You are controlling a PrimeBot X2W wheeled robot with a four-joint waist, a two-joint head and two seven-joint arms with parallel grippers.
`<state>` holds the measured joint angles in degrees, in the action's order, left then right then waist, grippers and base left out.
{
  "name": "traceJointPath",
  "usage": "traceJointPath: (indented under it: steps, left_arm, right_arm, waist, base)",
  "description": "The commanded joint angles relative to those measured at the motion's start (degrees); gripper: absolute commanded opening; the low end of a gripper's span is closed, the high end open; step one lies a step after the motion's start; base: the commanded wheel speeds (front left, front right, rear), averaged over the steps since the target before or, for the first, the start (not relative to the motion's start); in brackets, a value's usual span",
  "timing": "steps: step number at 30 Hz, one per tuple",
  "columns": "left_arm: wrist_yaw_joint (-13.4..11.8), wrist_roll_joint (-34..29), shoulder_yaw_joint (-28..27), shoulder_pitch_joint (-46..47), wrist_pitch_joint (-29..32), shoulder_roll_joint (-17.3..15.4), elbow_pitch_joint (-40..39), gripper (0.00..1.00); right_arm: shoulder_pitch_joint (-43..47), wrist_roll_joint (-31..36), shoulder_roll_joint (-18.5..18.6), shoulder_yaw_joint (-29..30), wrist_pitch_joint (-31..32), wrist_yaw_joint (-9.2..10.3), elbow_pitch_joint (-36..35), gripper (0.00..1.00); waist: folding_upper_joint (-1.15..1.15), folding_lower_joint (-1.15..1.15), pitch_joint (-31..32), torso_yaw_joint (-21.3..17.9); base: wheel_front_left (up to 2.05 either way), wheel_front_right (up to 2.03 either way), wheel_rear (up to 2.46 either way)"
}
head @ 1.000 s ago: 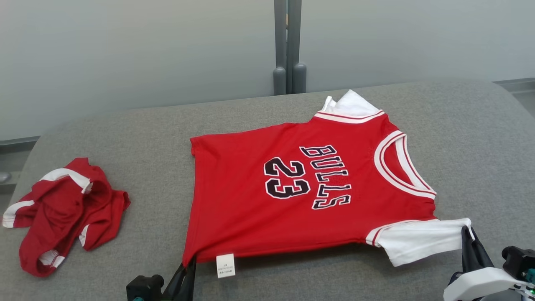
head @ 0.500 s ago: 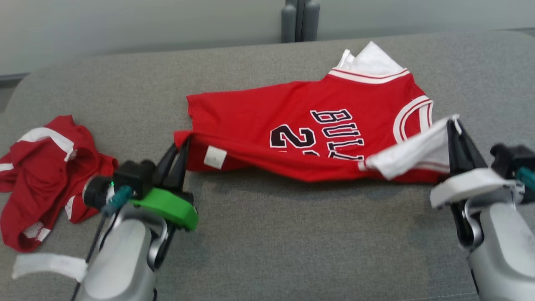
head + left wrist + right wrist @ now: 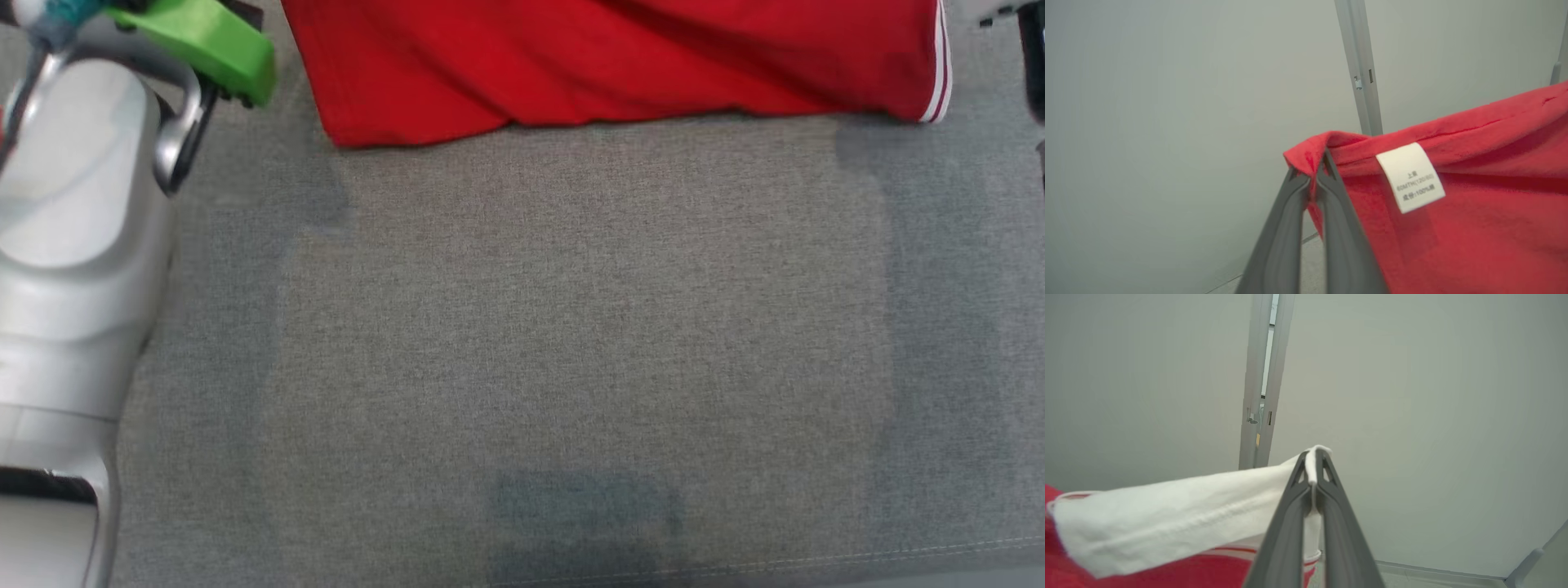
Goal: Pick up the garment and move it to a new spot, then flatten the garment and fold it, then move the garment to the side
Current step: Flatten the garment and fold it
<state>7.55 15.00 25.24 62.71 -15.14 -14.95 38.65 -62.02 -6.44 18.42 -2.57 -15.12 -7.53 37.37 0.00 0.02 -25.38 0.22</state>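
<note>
Grey cushion (image 3: 571,327) lies bare in front, and the red shirt (image 3: 620,65), flat a moment ago, is now lifted farther back, left gripper (image 3: 1314,183) pinching a red corner, right gripper (image 3: 1312,473) pinching the white sleeve (image 3: 1167,514), so folding has maybe begun.

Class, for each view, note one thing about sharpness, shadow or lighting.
Head view: the red garment looks slightly blurred, soft shadows darkening the grey surface below it. Left wrist view: the white label is soft, its print barely legible. Right wrist view: flat, even light on the white sleeve, no glare.
</note>
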Motion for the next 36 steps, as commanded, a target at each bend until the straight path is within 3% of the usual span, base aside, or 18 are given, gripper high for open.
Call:
traceJointPath:
  steps: [1,8,13,18,21,27,31,36]
  left_arm:
    - [-0.13,-1.13,0.57,5.82,0.00,-1.31,1.97,0.00]
    - [-0.14,-5.17,2.99,18.17,0.00,-3.70,5.96,0.00]
    - [-0.94,-8.62,3.50,26.20,0.02,-5.38,3.92,0.00]
    - [-1.77,-8.76,1.97,28.44,0.05,-6.39,-0.12,0.00]
    - [-1.21,-7.79,1.99,25.03,0.05,-7.14,0.60,0.00]
    - [-0.62,-5.55,1.80,20.02,0.05,-7.30,0.97,0.00]
    - [-0.38,-4.61,1.35,15.78,0.04,-6.27,-0.76,0.00]
    - [-0.32,-3.14,-0.61,5.81,0.04,-4.31,-3.30,0.00]
  right_arm:
    - [-5.82,2.29,0.73,-0.62,0.00,0.09,2.65,0.00]
    - [-18.58,7.91,2.17,0.81,0.17,0.09,8.19,0.00]
    - [-27.00,12.29,2.20,4.20,-0.03,0.09,7.17,0.00]
    - [-30.02,16.89,2.10,7.92,-0.03,0.09,0.69,0.00]
    - [-27.42,17.87,2.87,8.42,-0.03,0.09,0.63,0.00]
    - [-23.25,14.45,3.70,8.07,-0.04,0.10,1.93,0.00]
    - [-18.58,8.56,4.56,5.73,-0.05,0.10,0.12,0.00]
    - [-8.05,-0.64,5.84,1.76,-0.05,0.10,-2.29,0.00]
  waist:
    - [0.00,-0.02,-3.33,1.09]
    - [0.00,-0.02,-3.36,1.29]
    - [0.00,-0.02,-3.11,0.83]
    - [0.00,-0.02,-3.09,0.30]
    - [0.00,-0.02,-3.93,0.03]
    - [0.00,-0.02,-9.45,-0.75]
    - [0.00,-0.02,-12.18,-0.70]
    - [0.00,-0.02,-10.88,-0.93]
  base:
    - [0.00,0.00,0.00]
    - [0.00,0.00,0.00]
    - [0.00,0.00,0.00]
    - [0.00,0.00,0.00]
    - [0.00,0.00,0.00]
    - [0.00,0.00,0.00]
    - [0.00,0.00,0.00]
    - [0.00,0.00,0.00]
